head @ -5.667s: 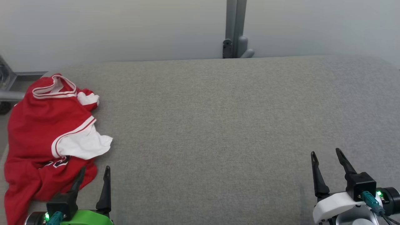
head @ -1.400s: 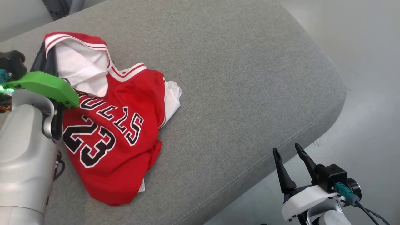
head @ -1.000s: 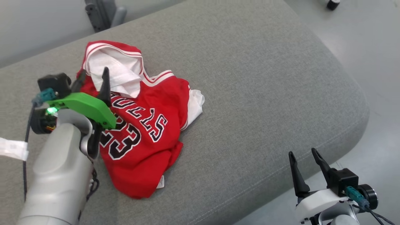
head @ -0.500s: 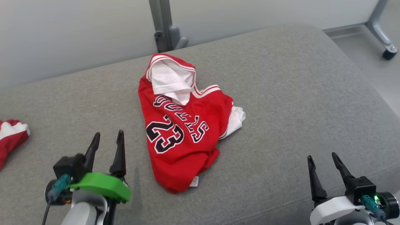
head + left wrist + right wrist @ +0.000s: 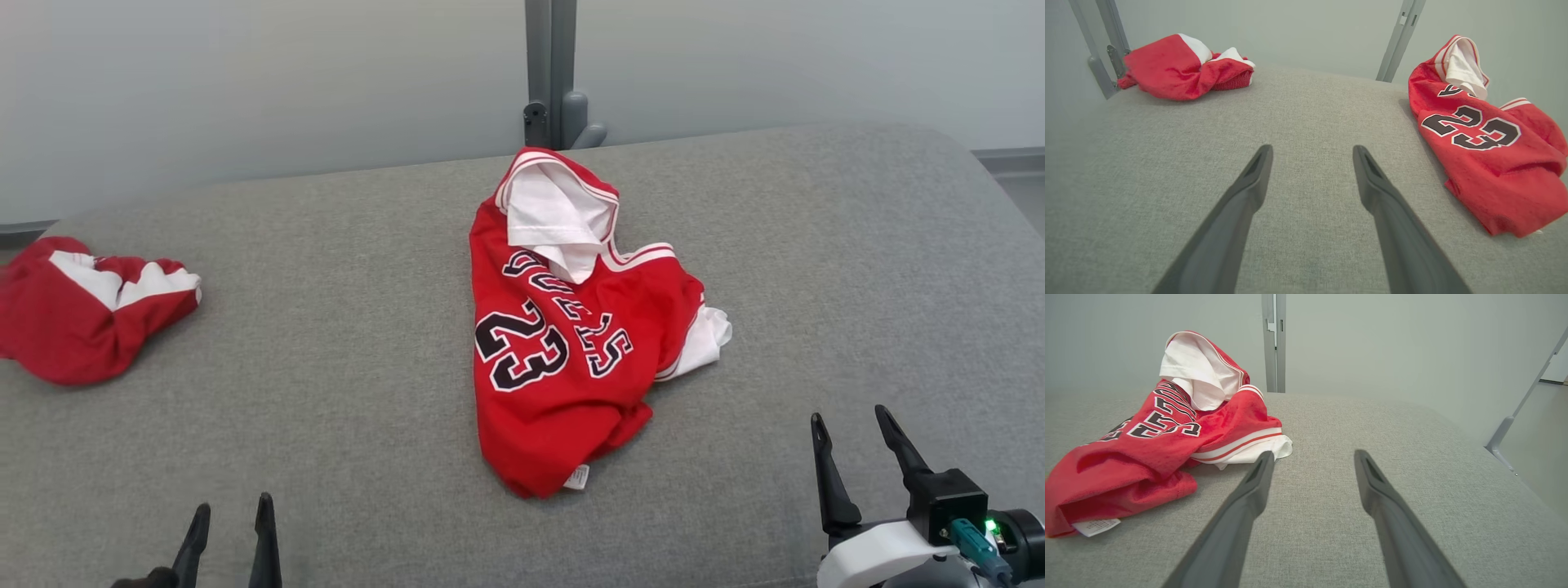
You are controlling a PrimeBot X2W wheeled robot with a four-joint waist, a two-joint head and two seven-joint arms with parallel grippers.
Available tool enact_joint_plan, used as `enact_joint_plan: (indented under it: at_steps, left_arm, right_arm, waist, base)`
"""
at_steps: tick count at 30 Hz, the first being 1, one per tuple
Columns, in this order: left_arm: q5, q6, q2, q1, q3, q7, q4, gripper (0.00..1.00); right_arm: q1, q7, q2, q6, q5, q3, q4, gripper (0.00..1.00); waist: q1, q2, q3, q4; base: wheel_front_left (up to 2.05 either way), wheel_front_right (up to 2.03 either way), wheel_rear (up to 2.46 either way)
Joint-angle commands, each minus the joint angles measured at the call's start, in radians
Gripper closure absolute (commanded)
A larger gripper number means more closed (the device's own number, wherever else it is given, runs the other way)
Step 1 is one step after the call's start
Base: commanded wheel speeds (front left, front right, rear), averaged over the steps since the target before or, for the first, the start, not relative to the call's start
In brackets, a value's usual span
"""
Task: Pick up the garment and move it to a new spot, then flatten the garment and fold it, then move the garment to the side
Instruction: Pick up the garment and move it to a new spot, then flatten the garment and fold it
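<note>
Your left gripper (image 5: pixel 233 502) has let go of the red number 23 jersey (image 5: pixel 571 351) and drawn back to the lower left, its two dark fingers spread apart and empty. Your right gripper (image 5: pixel 849 413) waits at the lower right, also spread and empty. The jersey lies crumpled near the middle of the grey cushion (image 5: pixel 343 392), touched by neither gripper. A second red garment (image 5: pixel 73 318) sits bunched at the far left. The move looks done; flattening likely comes next.
</note>
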Motion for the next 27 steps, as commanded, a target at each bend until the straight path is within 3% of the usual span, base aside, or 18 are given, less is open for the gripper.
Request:
enact_joint_plan:
  at_steps: [1, 14, 27]
  left_arm:
    - [0.02, -0.016, -0.011, 0.026, 0.015, 0.0, 0.005, 0.0]
    - [0.096, -0.082, -0.097, 0.075, 0.117, 0.0, 0.033, 0.0]
    - [0.122, -0.105, -0.122, 0.056, 0.169, 0.0, 0.047, 0.0]
  right_arm:
    - [0.016, -0.003, -0.003, 0.0, -0.009, -0.001, 0.0, 0.0]
    - [0.02, -0.003, -0.003, 0.0, -0.017, 0.016, 0.011, 0.0]
    - [0.02, -0.003, -0.003, 0.0, -0.016, 0.024, 0.015, 0.0]
  waist:
    - [0.0, 0.0077, -0.013, 0.031]
    - [0.0, 0.0077, -0.026, 0.059]
    - [0.0, 0.0077, -0.028, 0.044]
  base:
    - [0.0, 0.0, 0.0]
    - [0.0, 0.0, 0.0]
    - [0.0, 0.0, 0.0]
